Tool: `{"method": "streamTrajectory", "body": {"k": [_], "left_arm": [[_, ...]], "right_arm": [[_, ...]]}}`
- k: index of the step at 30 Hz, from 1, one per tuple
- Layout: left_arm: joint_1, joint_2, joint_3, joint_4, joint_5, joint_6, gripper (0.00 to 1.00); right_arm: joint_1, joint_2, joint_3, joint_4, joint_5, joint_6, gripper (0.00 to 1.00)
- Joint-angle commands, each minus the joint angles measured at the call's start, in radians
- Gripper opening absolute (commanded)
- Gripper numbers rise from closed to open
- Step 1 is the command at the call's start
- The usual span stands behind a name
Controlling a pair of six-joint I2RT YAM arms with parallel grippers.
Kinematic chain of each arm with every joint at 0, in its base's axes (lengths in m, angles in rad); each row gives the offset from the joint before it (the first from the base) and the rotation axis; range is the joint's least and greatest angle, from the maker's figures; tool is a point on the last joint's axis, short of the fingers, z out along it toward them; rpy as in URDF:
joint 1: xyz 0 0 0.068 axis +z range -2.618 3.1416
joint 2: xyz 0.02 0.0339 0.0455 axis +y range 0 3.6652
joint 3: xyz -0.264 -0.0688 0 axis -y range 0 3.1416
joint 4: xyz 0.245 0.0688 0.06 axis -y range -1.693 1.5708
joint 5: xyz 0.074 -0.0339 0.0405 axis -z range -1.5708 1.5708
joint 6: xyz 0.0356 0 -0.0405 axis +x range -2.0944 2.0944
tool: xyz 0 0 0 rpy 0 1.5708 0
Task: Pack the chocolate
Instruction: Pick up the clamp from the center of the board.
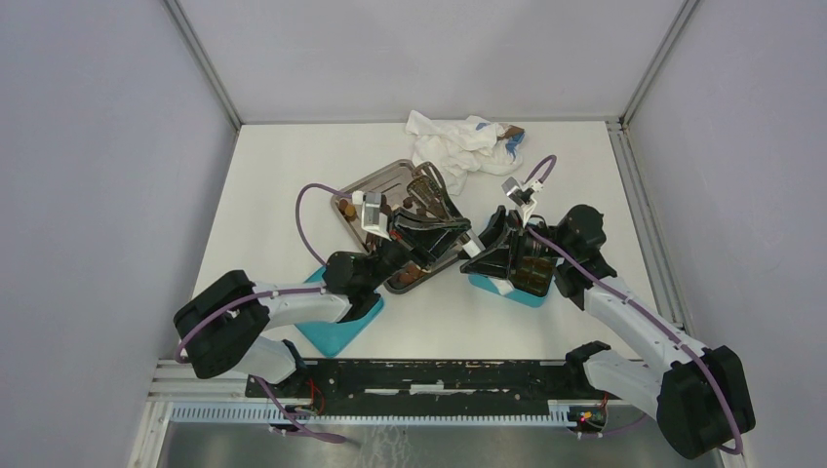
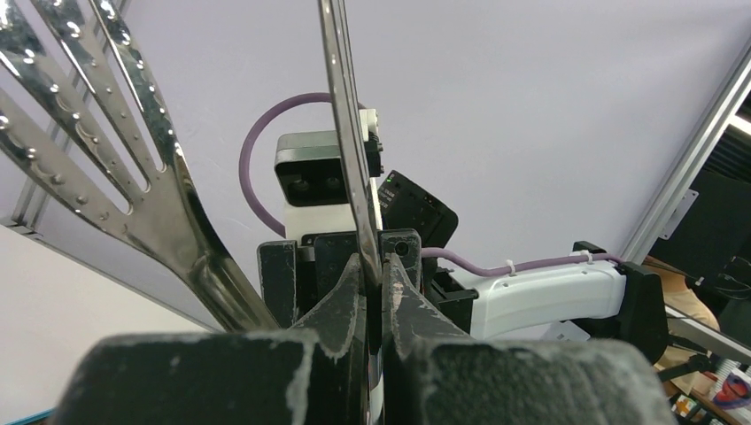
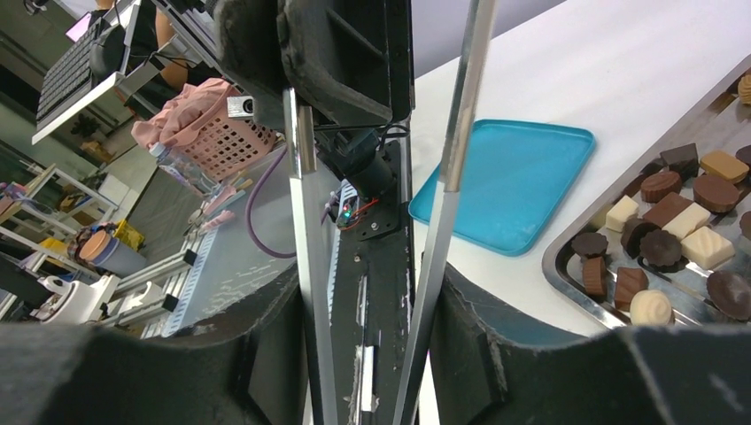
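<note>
Clamping tongs (image 2: 348, 133): L pincer (image 2: 373, 266) tight, R pincer (image 3: 367, 297) half-wide.

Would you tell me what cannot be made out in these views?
Top view: teal box contents, mostly under the right gripper.
Right wrist view: tray of chocolate, cut by the frame edge; whether the fingers press the tongs.
Left wrist view: tray out of frame.

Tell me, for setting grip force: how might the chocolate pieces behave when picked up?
The chocolate pieces look small and smooth, so probably light and slippery. Domed round ones may roll; flat squares likely stay put.
</note>
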Motion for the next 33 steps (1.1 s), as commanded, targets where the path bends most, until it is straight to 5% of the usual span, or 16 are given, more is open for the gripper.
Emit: {"method": "streamTrajectory", "body": {"k": [1, 5, 15, 26, 32, 33], "left_arm": [[0.017, -0.017, -0.012, 0.209, -0.095, 0.044, 0.03], [0.016, -0.016, -0.022, 0.209, -0.115, 0.038, 0.10], [0.016, -0.016, -0.052, 0.208, -0.143, 0.031, 0.47], [0.017, -0.086, -0.150, 0.142, -0.213, 0.064, 0.66], [0.016, -0.307, -0.226, -0.199, -0.234, 0.107, 0.67], [0.016, -0.431, -0.192, -0.537, -0.236, 0.134, 0.67]], "right_arm": [[0.009, -0.014, 0.000, 0.085, -0.041, 0.018, 0.49], [0.008, -0.015, 0.000, 0.083, -0.041, 0.021, 0.47], [-0.011, 0.001, 0.000, 0.095, -0.032, 0.055, 0.42], [-0.059, 0.003, -0.011, 0.060, -0.019, 0.015, 0.40], [-0.090, -0.014, 0.014, -0.094, -0.005, -0.142, 0.39], [-0.109, -0.019, 0.036, -0.210, 0.017, -0.257, 0.38]]}}
